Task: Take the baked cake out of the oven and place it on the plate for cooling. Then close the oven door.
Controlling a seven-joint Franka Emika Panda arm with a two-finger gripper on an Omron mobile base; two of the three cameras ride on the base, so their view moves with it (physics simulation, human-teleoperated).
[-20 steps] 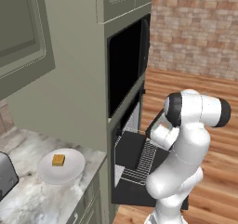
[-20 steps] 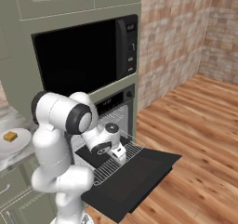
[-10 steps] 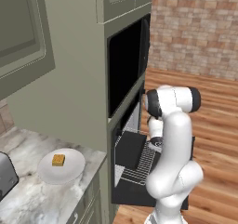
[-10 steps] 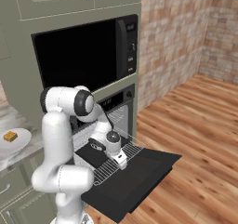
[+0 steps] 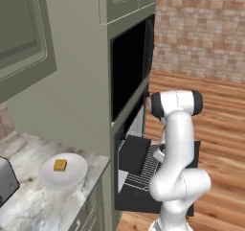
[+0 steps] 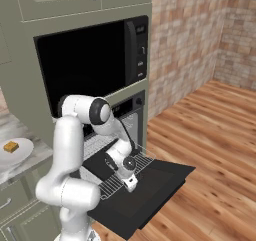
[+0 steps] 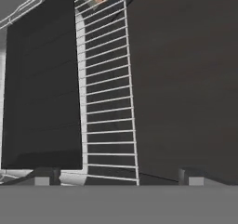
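This is a home kitchen: a black built-in oven (image 6: 131, 116) with its door (image 6: 150, 187) dropped open sits under a microwave cavity (image 6: 85, 70) in tall grey-green cabinets (image 5: 76, 76). A marble tabletop (image 5: 33, 206) carries a plate (image 5: 72, 175) and a toaster (image 5: 5, 179) at its left edge. Brick walls (image 6: 190, 40) meet a wooden floor (image 6: 220, 150).

glossy white arm (image 5: 178, 144), dark joints, seemingly cable-free
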